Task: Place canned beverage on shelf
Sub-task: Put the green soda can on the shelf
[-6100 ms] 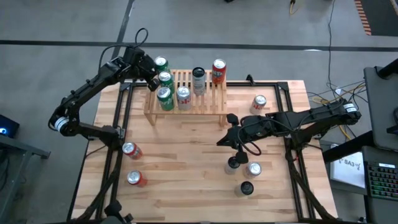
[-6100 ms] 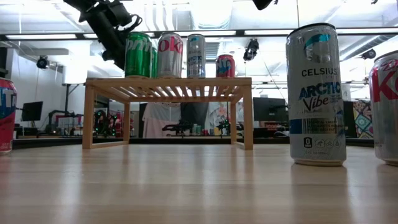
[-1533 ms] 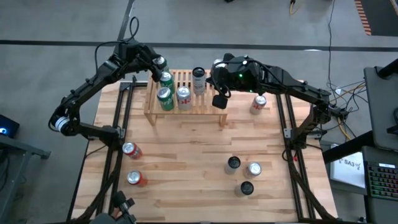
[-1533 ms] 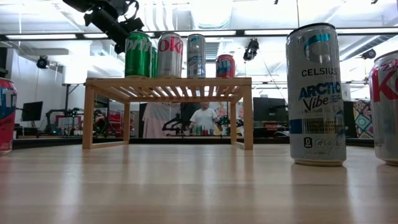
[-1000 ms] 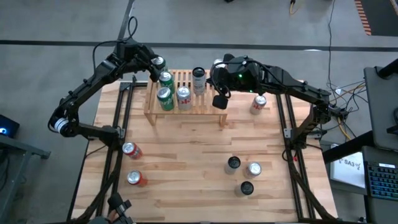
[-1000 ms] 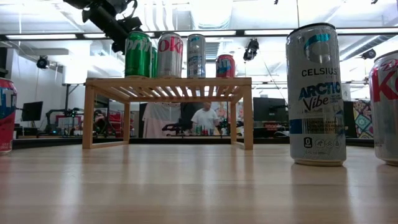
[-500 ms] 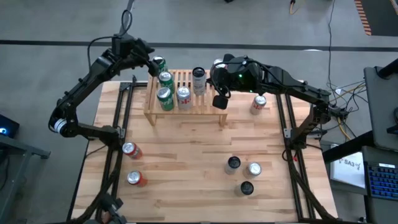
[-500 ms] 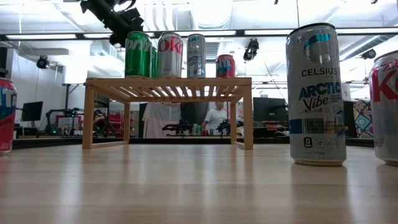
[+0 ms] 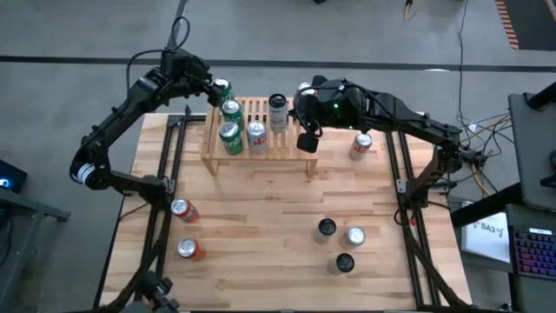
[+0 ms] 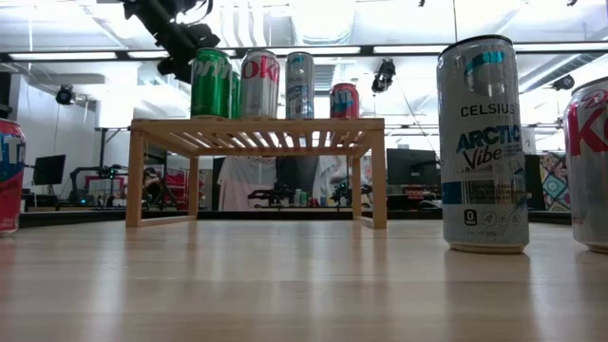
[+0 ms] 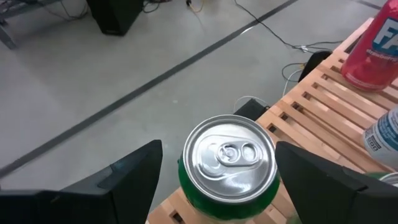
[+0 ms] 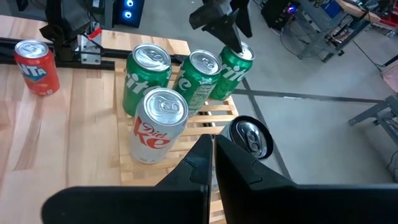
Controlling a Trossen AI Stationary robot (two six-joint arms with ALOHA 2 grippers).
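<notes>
The green can (image 11: 227, 163) stands upright on the far left corner of the shelf (image 9: 261, 148), its long axis vertical. The left end effector (image 11: 217, 171) is positioned directly above the can, fingers apart on either side of the rim and not in contact. Withdrawal is judged to be the next move, and a straight upward path along the can's axis is indicated. The right end effector (image 12: 212, 163) is held shut above the shelf's right end.

Green can (image 11: 227, 163) upright, shelf (image 9: 261, 146) corner, apparently free
</notes>
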